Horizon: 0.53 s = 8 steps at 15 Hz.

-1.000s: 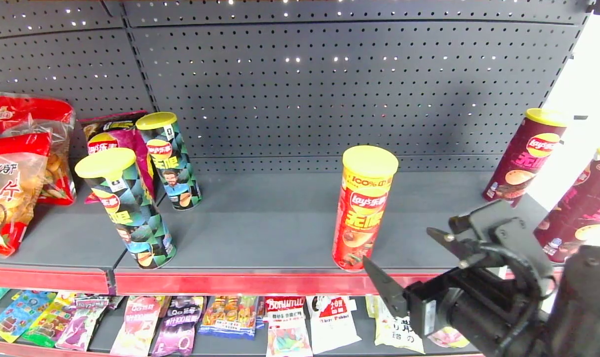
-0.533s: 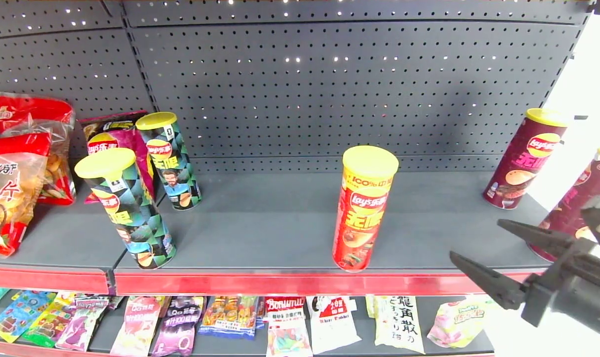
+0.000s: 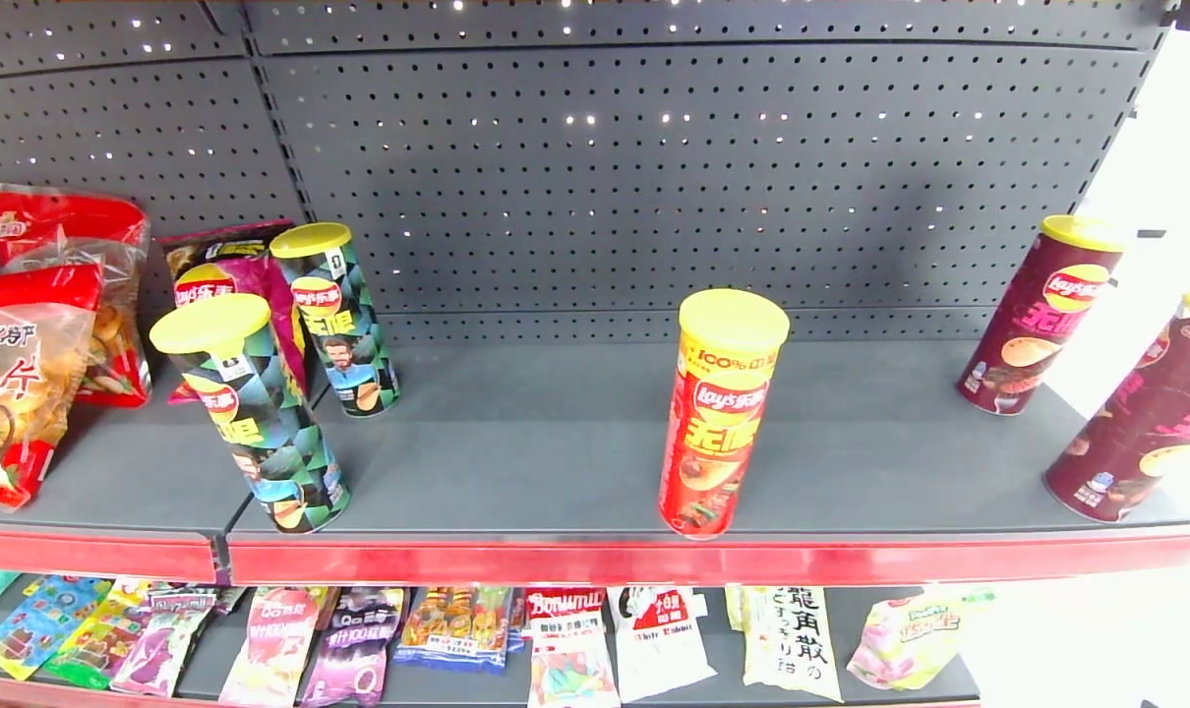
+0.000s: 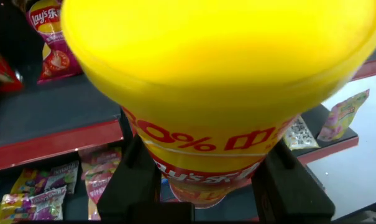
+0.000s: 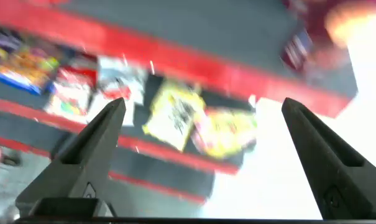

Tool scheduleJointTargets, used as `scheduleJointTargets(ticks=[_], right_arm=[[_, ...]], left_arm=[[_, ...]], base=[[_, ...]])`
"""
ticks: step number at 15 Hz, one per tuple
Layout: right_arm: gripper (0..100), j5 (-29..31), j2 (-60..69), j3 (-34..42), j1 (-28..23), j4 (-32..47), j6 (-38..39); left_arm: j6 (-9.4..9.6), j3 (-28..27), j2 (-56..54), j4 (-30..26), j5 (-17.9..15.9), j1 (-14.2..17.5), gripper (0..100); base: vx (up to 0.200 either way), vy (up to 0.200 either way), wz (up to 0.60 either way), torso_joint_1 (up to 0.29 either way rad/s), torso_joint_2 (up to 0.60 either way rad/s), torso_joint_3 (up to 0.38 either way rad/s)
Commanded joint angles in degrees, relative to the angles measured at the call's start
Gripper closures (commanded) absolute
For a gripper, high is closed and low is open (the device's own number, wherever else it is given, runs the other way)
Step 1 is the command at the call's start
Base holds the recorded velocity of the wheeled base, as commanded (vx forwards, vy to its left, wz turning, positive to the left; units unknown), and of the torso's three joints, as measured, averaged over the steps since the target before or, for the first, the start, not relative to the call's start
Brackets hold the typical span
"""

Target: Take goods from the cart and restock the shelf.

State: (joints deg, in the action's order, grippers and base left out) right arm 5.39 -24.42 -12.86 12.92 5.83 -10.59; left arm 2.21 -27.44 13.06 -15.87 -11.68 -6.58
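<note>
My right pincer (image 5: 203, 109) gapes empty, and it has drawn back rightward from the shelf (image 3: 556, 442). My left pincer (image 4: 206, 193), seen by its wrist camera, clamps a yellow-lidded can (image 4: 219, 74), the next to stock. Farther off, the red can (image 3: 721, 413) stands placed at the shelf's front.

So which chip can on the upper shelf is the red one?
The lone can mid-shelf at the front edge. The teal-patterned cans stand left, the maroon cans right.
</note>
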Motion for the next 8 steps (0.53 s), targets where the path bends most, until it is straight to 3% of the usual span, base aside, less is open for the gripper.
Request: scheduleJointTargets(ticks=[1, 5, 6, 8], right_arm=[[0, 5.95, 18.70, -5.33, -4.84, 16.50, 0.40], [0, 5.33, 18.70, -1.99, -4.40, 14.30, 4.27], [0, 0.85, 18.70, 0.20, -4.40, 11.31, 6.81], [0, 0.41, 18.62, 5.57, -4.75, 3.05, 8.04]], left_arm=[[-0.10, -1.39, 1.62, -0.30, -0.01, 0.08, 100], [-0.19, -0.95, 1.45, -0.30, -1.77, -0.01, 100], [-0.19, -0.95, 1.27, -0.30, -1.42, -0.01, 100], [-0.19, -1.39, 1.36, -0.21, 0.69, 0.17, 100]], base=[[0.000, 0.000, 0.00, 0.000, 0.00, 0.000], [0.000, 0.000, 0.00, 0.000, 0.00, 0.000], [0.000, 0.000, 0.00, 0.000, 0.00, 0.000], [0.000, 0.000, 0.00, 0.000, 0.00, 0.000]])
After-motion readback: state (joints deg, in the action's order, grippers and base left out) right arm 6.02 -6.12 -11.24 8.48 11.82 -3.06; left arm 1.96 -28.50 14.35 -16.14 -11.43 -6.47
